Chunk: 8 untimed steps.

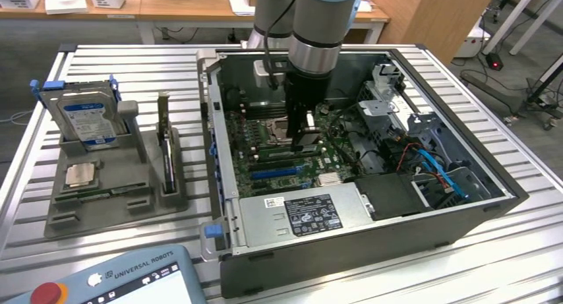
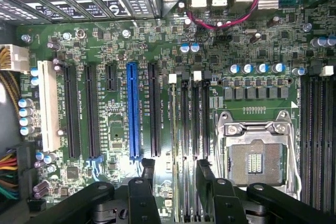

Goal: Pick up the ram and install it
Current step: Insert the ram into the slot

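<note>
Green ram [image 1: 95, 196]: you find it lying flat in the grey tray [image 1: 88, 219], long axis roughly across the exterior view. It sits well apart from the gripper [image 1: 304, 144], toward that view's left. Jaws released and empty, over the motherboard [image 2: 115, 51].

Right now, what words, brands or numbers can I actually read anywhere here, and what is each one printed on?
"UNIVERSAL ROBOTS": on the grey control tablet at the table's near edge.
Hard drive, blue and white label: print too small to read.
Power supply, black and white sticker: too small to read.
Motherboard, white print beside the slots: too blurred to read.
</note>
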{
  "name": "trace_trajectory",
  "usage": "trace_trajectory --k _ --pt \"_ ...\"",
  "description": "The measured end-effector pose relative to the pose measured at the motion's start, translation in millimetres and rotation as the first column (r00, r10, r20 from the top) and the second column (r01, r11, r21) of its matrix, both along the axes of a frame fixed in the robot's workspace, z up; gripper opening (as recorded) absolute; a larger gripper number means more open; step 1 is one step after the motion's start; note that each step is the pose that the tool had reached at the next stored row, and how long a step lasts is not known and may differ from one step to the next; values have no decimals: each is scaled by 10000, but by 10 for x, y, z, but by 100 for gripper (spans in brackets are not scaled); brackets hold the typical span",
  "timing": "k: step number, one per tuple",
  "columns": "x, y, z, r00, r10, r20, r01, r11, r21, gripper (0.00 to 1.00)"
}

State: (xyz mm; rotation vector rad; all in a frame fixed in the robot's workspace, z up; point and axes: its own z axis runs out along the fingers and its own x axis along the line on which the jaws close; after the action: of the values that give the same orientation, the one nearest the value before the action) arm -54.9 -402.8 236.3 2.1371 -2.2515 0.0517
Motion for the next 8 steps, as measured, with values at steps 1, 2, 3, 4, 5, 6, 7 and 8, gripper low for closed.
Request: trace_trajectory --k 1,2,3,4,5,6,7,8 --pt "0 0 15 10000 0 0 0 10000 0 44" --pt "0 0 28 10000 0 0 0 10000 0 44" --pt "0 0 40 10000 -1 0 1 10000 -1 44" --pt "0 0 53 10000 -1 0 1 10000 0 44" --pt "0 0 67 10000 -1 -1 1 10000 -1 44" --pt "0 0 81 10000 0 0 0 10000 -1 44" --pt "0 0 94 10000 0 0 0 10000 -1 44" --pt "0 0 108 10000 0 0 0 10000 -1 44"
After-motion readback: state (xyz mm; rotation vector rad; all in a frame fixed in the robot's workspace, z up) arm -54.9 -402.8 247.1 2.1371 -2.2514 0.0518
